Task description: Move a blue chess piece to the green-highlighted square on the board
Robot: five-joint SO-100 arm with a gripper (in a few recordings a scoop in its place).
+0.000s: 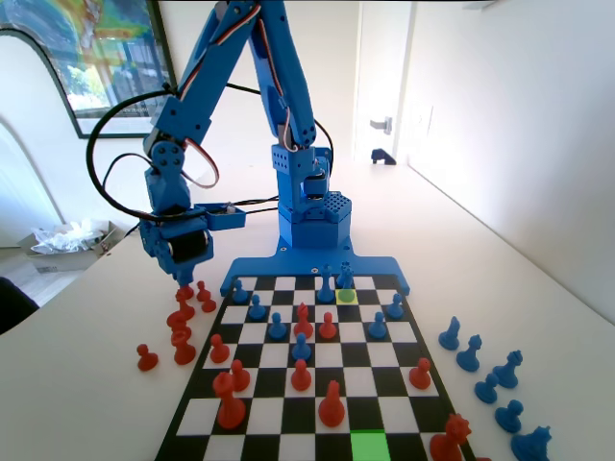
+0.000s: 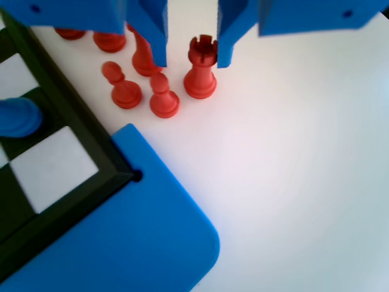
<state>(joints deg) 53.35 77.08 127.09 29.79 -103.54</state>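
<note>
The claw hangs released astride a red rook off the board, so it must next travel to the blue chess piece beside the yellow-green square, well apart from the green-highlighted square.

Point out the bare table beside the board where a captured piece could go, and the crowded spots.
Free: the white table right of the board in the fixed view, between the blue bracket and the captured blue pieces. Crowded: the left side, where the open gripper hangs over a red rook among red pawns.
</note>
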